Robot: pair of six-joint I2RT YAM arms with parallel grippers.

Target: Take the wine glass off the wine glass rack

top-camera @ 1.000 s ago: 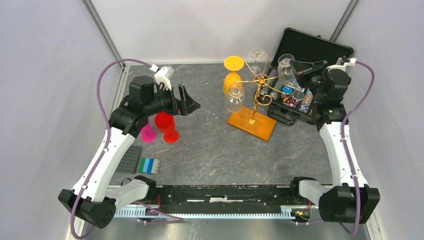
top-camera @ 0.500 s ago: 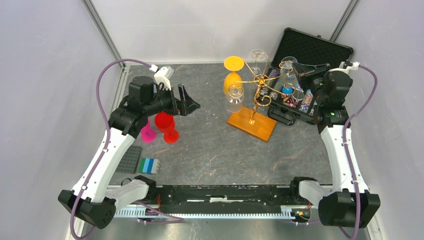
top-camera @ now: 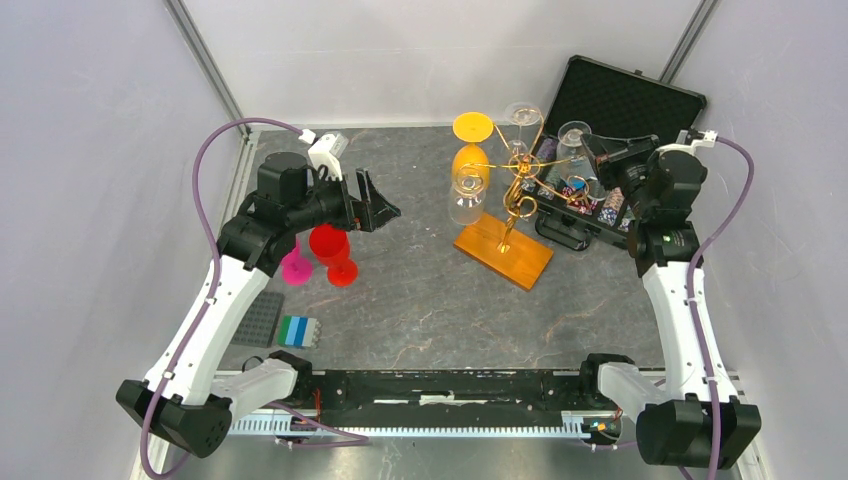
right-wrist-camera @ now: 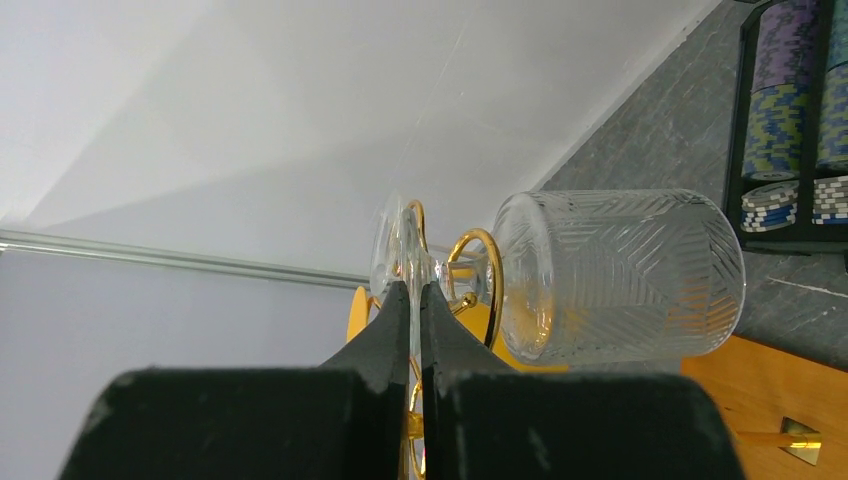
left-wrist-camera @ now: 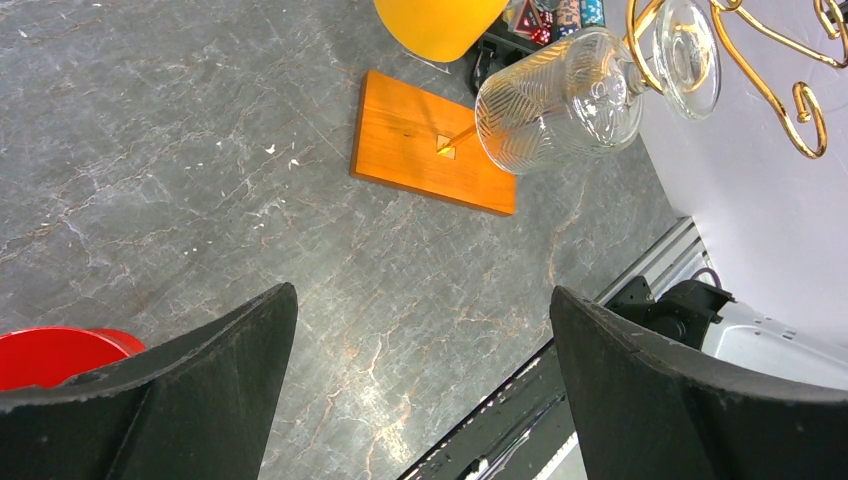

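Note:
The wine glass rack (top-camera: 512, 190), gold wire on an orange-brown wooden base (top-camera: 503, 252), stands mid-table and leans. Two clear glasses and an orange glass (top-camera: 470, 150) hang on it. My right gripper (top-camera: 590, 147) is at the rack's right arm, shut on the thin foot of a clear wine glass (top-camera: 573, 135). In the right wrist view the fingertips (right-wrist-camera: 400, 300) pinch the foot, the patterned bowl (right-wrist-camera: 620, 275) lies to the right, and a gold loop (right-wrist-camera: 470, 270) still circles the stem. My left gripper (top-camera: 385, 212) is open and empty, well left of the rack.
A black case (top-camera: 610, 100) with poker chips lies open behind the rack. A red glass (top-camera: 333, 250) and a pink glass (top-camera: 295, 265) stand by my left arm. A grey plate (top-camera: 258, 318) and a blue-green block (top-camera: 298, 330) lie near left. The left wrist view shows the base (left-wrist-camera: 432, 145).
My right wrist has barely moved, with the glass foot in its grip. The rack has turned and tilted, and its base has shifted a little. The left arm has not moved.

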